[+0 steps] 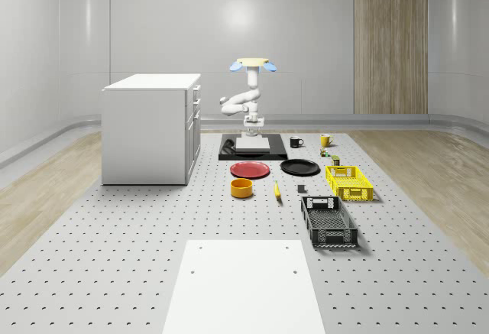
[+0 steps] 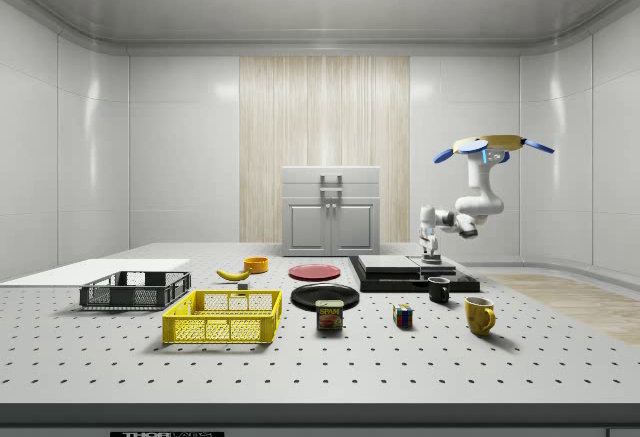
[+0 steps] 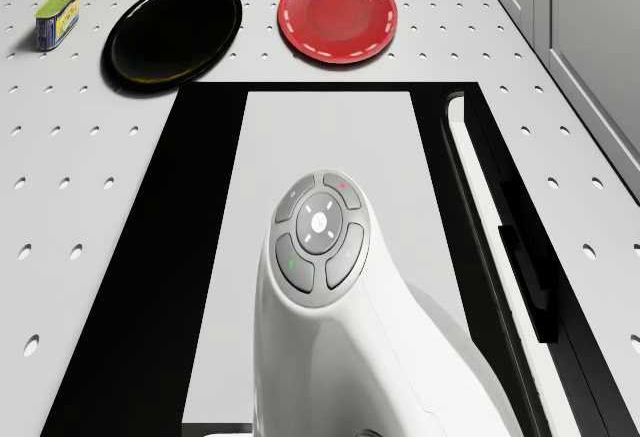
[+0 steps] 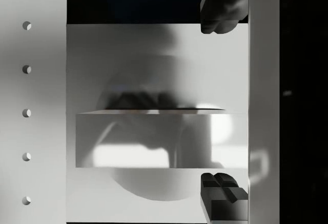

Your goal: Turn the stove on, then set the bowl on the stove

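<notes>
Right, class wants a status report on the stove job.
Drone hovering over flat black stove, gripper down at its plate, fingers open. Orange round bowl untouched on table. Nothing blocking.

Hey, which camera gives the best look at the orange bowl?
The whole-scene view: the orange bowl sits unobstructed on the table in front of the red plate, its rim and inside visible. The side view shows it far off, behind the banana.

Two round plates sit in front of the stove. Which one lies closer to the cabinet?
The red plate. It lies on the cabinet side of the black plate, which sits toward the yellow basket.
</notes>
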Available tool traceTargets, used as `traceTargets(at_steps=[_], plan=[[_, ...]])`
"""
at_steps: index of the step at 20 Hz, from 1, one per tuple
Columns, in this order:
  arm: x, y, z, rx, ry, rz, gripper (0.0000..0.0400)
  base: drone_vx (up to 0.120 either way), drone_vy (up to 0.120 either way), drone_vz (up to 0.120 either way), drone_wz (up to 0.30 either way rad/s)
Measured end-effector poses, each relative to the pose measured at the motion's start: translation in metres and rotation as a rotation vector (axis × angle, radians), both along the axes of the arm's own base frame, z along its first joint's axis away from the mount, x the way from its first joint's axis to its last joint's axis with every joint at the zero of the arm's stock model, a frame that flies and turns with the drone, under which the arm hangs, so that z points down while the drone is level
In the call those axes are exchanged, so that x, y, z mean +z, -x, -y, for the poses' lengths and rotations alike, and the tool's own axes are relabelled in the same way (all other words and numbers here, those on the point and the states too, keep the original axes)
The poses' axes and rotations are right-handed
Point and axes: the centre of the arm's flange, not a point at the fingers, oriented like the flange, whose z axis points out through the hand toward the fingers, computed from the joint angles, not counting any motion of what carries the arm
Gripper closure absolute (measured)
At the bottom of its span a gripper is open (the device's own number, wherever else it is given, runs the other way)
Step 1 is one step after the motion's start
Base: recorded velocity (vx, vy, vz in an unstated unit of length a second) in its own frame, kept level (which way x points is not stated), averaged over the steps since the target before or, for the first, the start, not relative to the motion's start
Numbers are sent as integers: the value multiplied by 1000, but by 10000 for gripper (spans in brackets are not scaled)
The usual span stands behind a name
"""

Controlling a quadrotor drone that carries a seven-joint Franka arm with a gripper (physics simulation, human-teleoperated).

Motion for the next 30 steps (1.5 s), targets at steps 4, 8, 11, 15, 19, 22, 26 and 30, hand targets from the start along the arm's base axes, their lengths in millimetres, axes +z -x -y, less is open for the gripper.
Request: traceTargets(at_steps=[4, 8, 11, 15, 19, 22, 26, 30], plan=[[8, 0, -2, 0, 0, 0, 0, 0, 0, 0, 0], [15, 0, -3, 0, 0, 0, 0, 0, 0, 0, 0], [18, 0, -2, 0, 0, 0, 0, 0, 0, 0, 0], [20, 0, -1, 0, 0, 0, 0, 0, 0, 0, 0], [20, 0, 2, 0, 0, 0, 0, 0, 0, 0, 0], [20, 0, 3, 0, 0, 0, 0, 0, 0, 0, 0], [24, -5, 5, -45, -1, -16, 0, 0, 0, 0, 0], [22, -2, 17, -22, -1, -8, 0, 0, 0, 0, 0]])
